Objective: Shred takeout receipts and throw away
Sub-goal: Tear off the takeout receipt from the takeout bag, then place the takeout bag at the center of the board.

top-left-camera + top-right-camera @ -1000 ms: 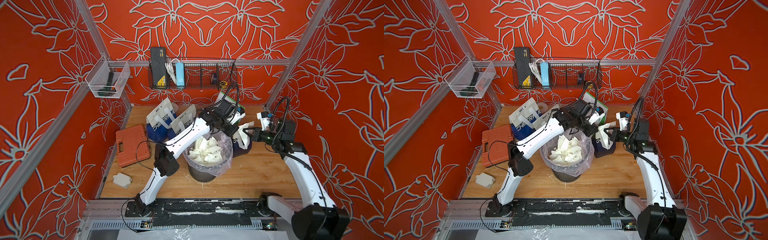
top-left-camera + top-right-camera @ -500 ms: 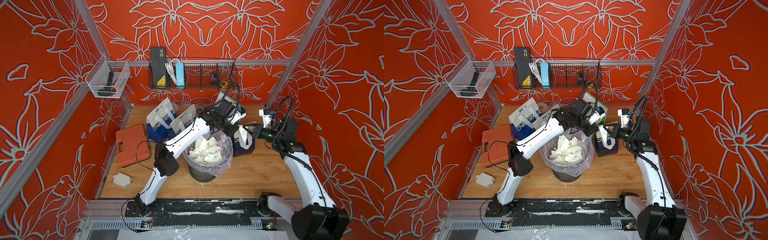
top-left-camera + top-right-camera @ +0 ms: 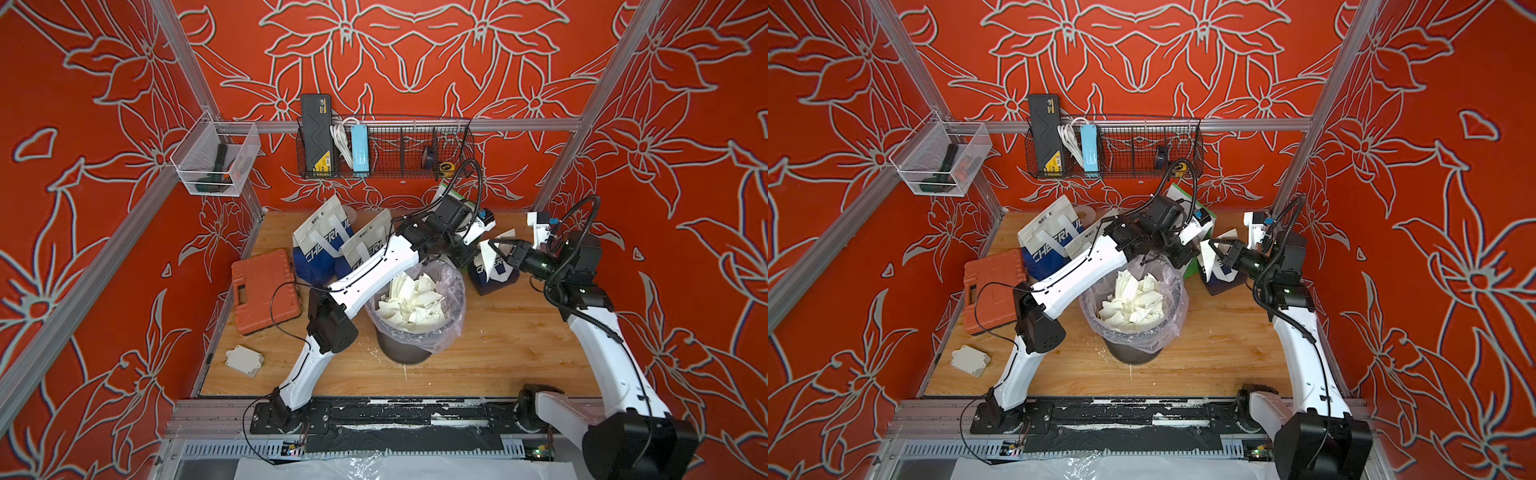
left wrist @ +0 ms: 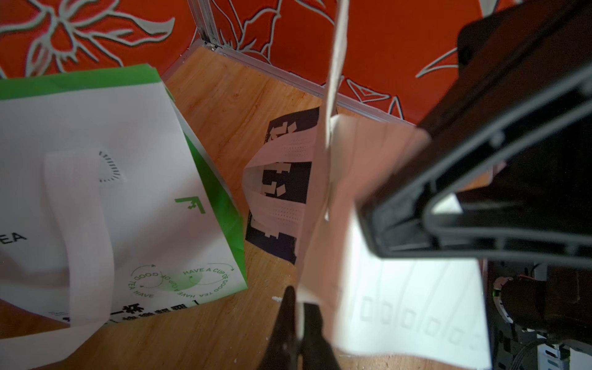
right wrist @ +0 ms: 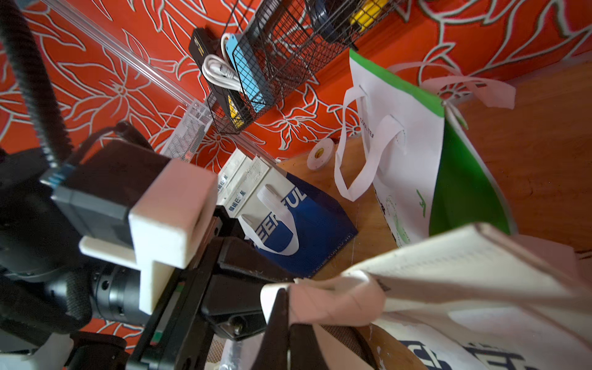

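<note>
A dark bin [image 3: 401, 353] lined with clear plastic stands mid-desk [image 3: 498, 353], filled nearly to the rim with torn white scraps [image 3: 411, 299]. Just past the bin's far rim, on the right arm's side, both claws meet on one takeout receipt [image 4: 400, 288]. The left claw [image 4: 299, 323] is pinched closed on its edge, and the right claw [image 5: 288, 320] is clamped on a crumpled end, close to a blue-and-white bag [image 3: 494, 276]. Behind the bin stands a white-and-green bag [image 4: 128, 192]. Two more blue-and-white bags [image 3: 324, 245] lean toward the left arm's side. On the wall beyond the bin, a wire basket [image 3: 415, 174] holds a black box [image 3: 316, 133], a white cable [image 3: 338, 139] and a blue strip [image 3: 359, 147].
</note>
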Robot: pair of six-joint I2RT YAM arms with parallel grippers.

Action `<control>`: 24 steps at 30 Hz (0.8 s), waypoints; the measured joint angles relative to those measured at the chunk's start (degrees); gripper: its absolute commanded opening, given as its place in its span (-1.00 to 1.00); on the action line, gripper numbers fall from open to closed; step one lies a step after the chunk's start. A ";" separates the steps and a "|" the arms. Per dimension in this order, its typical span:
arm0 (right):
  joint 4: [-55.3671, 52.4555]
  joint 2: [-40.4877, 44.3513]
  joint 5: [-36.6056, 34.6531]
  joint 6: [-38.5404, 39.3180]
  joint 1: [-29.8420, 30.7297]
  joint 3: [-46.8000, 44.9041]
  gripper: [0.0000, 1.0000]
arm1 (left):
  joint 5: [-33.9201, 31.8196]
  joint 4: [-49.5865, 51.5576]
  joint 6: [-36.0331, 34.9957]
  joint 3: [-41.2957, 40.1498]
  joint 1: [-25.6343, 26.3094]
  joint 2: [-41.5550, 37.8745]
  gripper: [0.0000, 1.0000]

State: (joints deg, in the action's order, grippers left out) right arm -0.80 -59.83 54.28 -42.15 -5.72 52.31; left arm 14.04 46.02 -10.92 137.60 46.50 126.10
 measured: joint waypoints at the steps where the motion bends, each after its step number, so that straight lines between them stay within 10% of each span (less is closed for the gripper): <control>1: 1.03 0.31 0.00 -1.27 -0.35 -0.44 -1.00 | -0.04 -0.17 -0.22 -0.11 0.02 -0.15 -1.00; 13: 10.21 1.73 -0.35 -8.52 -2.27 -0.92 -1.00 | -2.21 3.72 -0.83 -1.88 -0.15 -0.24 -1.00; 20: -8.39 1.86 -4.31 7.43 -2.27 4.94 -1.00 | -2.03 2.95 0.07 -1.86 -0.15 -0.24 -0.11; 24: -14.19 1.86 -4.74 14.08 -2.25 6.25 -1.00 | -1.29 2.78 0.72 -1.51 -0.17 -0.24 0.05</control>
State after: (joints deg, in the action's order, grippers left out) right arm -14.98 -57.98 49.54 -28.08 -7.97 58.57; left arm 12.75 48.80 -10.20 136.09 46.33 125.86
